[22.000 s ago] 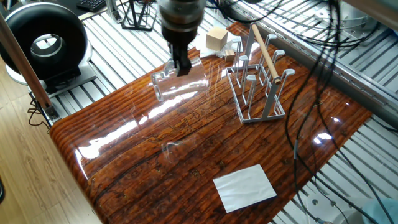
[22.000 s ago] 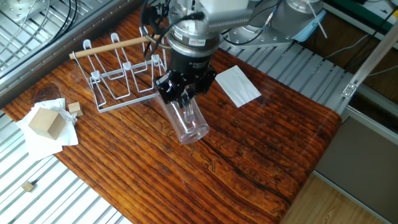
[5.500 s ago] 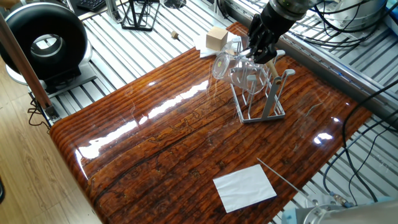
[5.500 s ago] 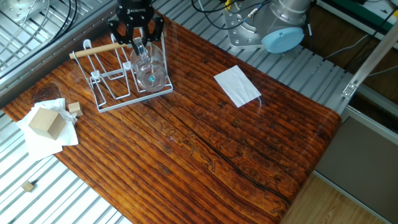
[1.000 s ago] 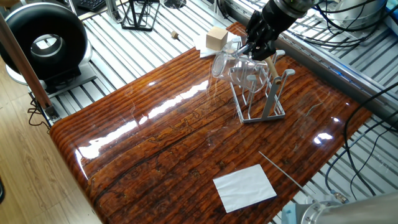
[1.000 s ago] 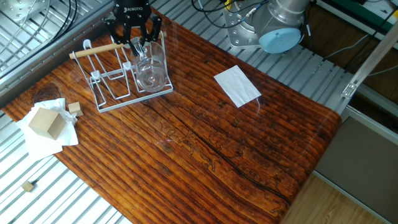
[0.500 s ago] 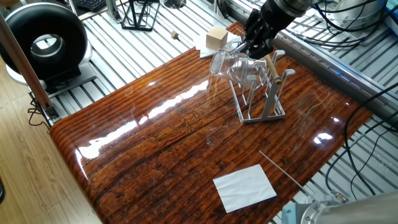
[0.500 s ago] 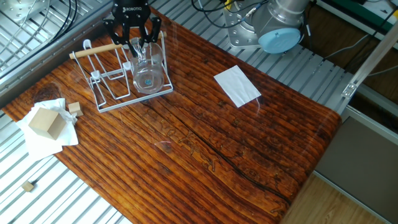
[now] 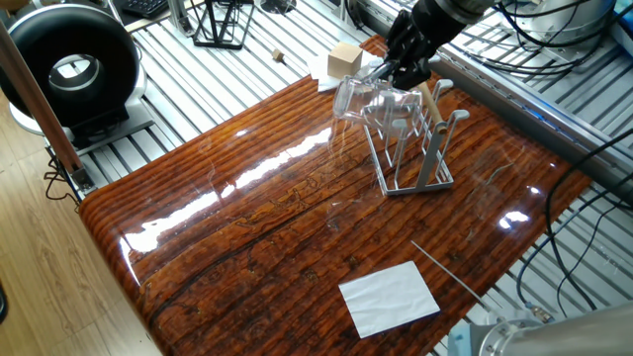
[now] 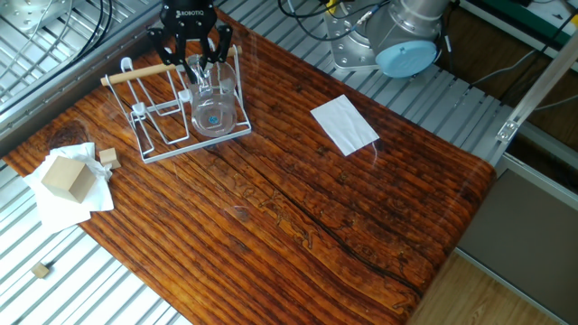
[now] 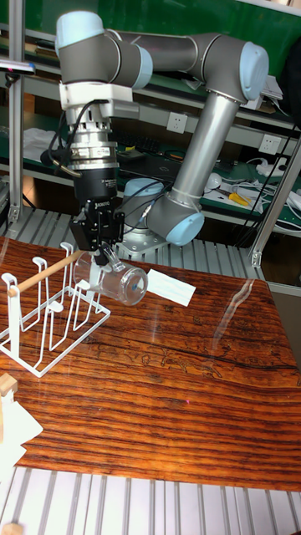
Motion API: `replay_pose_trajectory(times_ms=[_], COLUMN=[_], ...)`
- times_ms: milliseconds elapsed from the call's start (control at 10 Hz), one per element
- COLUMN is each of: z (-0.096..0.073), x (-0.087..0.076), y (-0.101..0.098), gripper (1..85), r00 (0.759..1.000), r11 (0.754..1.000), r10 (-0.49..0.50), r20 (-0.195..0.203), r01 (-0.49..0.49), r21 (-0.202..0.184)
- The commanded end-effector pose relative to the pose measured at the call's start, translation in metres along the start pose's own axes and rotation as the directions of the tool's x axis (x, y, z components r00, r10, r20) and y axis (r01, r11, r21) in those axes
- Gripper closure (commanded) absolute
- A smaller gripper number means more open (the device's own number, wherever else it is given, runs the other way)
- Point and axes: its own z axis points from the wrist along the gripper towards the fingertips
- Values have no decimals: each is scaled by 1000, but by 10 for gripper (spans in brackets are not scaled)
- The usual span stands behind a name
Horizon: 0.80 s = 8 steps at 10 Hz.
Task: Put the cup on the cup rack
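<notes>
You see the tool [image 11: 102, 253] clamped on the cup [image 11: 115, 282], its two fingers pinching the cup's handle. The cup is held on its side, tilted, with its thick base [image 10: 214, 119] pointing away from the cup rack [image 10: 172, 113] and toward the open counter [image 10: 298, 212]. In the tall fixed view the cup hangs in the air above the rack's far end, its open end over the outer pegs, and its body reaches out past the rack's base frame. You cannot tell from these views whether any peg is already inside the glass.

The rack stands upright near one edge of the counter, its light wooden rod handle [image 11: 48, 272] running along the top. In one fixed view the cup [image 9: 371, 101] sits just beside that handle, with the tool [image 9: 401, 65] above it.

Beyond the rack a wooden block [image 10: 65, 177] rests on a crumpled white tissue [image 10: 43, 206], with a smaller block [image 10: 107, 156] near it. A white sheet of paper [image 10: 344, 125] lies flat on the counter, well apart from the rack. The arm's blue-capped joint [image 10: 405, 55] shows at the counter's far side.
</notes>
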Motion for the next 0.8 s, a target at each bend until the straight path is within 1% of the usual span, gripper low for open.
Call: replay_pose_trajectory(times_ms=[0, 500, 700], z=[0, -5, -4], x=[-13, -27, -30], y=[-9, -14, -14], gripper=[847, 847, 847], r00=[1000, 998, 998], r11=[1000, 999, 998], r10=[12, 25, 28], r20=[-4, -53, -50], r01=[-12, -22, -26], r21=[23, 44, 50])
